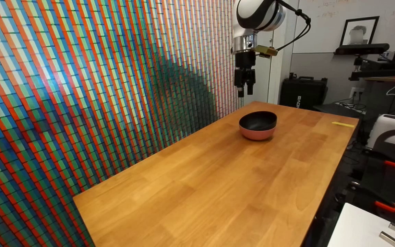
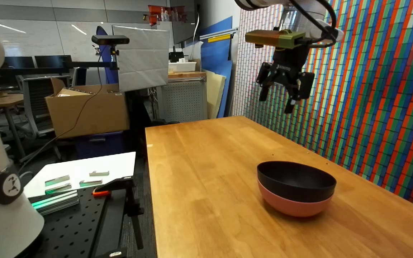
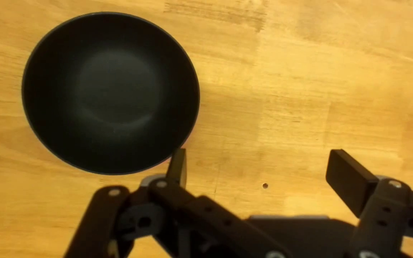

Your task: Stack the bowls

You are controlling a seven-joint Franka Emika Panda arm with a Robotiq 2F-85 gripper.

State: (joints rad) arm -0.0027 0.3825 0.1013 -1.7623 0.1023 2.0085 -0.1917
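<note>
The glossy black bowl (image 1: 258, 118) sits nested inside the salmon-pink bowl (image 1: 257, 134) on the wooden table. Both also show in an exterior view, the black bowl (image 2: 296, 182) on top and the pink bowl (image 2: 294, 208) beneath, with the black rim standing above the pink one. In the wrist view the black bowl (image 3: 117, 89) covers nearly all of the pink one. My gripper (image 1: 245, 92) hangs well above the table, apart from the bowls. It also shows in an exterior view (image 2: 276, 103). In the wrist view its fingers (image 3: 257, 157) are wide apart with nothing between them.
A patterned wall (image 1: 98, 85) runs along one long edge of the wooden table (image 2: 192, 208). A yellow tape strip (image 1: 343, 124) lies near the table's corner. Beside the table a white board (image 2: 120, 163) holds several metal pieces. A cardboard box (image 2: 88, 113) stands further back.
</note>
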